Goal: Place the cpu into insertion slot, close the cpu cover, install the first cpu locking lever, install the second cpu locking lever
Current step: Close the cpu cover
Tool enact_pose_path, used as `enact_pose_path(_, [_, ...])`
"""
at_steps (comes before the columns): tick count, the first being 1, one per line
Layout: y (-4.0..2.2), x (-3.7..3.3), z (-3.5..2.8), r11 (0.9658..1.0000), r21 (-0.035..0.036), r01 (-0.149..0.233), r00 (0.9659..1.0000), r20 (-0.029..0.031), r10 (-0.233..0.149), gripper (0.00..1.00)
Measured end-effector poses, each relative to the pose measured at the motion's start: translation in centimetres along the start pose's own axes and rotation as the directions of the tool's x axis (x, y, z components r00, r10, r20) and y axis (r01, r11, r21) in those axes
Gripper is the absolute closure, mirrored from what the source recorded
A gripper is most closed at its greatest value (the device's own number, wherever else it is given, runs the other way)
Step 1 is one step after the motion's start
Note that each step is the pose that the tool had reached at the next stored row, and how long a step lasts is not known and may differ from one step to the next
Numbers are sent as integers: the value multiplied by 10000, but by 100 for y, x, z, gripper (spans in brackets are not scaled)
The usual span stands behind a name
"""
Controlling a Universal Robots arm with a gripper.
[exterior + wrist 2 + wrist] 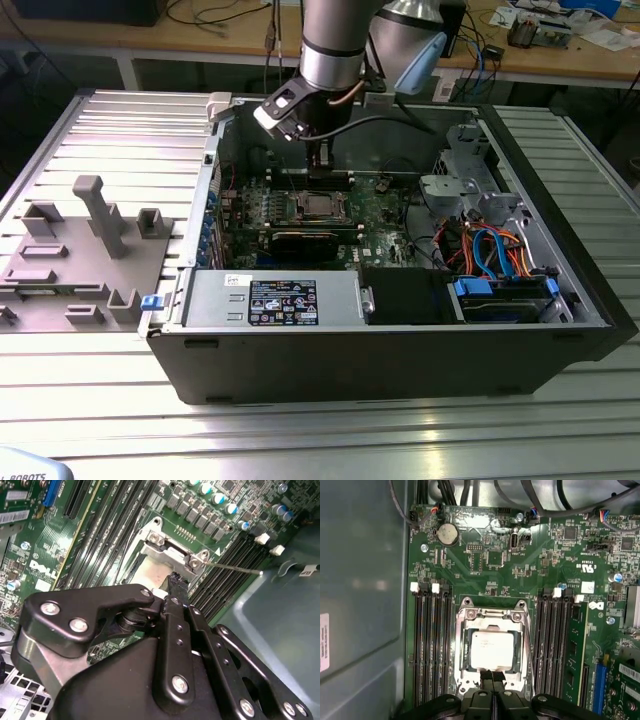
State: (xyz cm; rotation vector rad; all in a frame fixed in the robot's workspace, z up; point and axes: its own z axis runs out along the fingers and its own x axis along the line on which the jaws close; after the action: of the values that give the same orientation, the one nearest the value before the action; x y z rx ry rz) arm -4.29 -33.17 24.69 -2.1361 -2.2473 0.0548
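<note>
Currently I see the cpu [491,649] lying flat in the insertion slot [466,652], cpu cover [491,616] lowered around it; my gripper [493,677], fingers pressed together, hovers above the cover.

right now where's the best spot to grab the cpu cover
Take the cpu cover by its free front lip beside the tool, opposite the two-screw hinge end. It is a thin frame lying flat over the cpu, so probably only that edge offers purchase, approached from above.

The ribbed silvery aluminium-slat table [420,430] carries an open black desktop computer case [400,355], and a grey plastic fixture block [80,260] towards the exterior view's left.
</note>
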Motion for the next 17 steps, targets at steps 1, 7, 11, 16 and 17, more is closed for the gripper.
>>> enact_pose_path(1, [-12,1,1,10000,0,0,10000,0,0,89])
enact_pose_path(7, [-100,5,6,10000,0,0,10000,0,0,89])
enact_pose_path(11, [-154,8,11,10000,0,0,10000,0,0,89])
enact_pose_path(16, [-178,9,60,10000,0,1,10000,1,-1,89])
enact_pose_path(17, [-157,8,83,10000,1,0,10000,0,0,89])
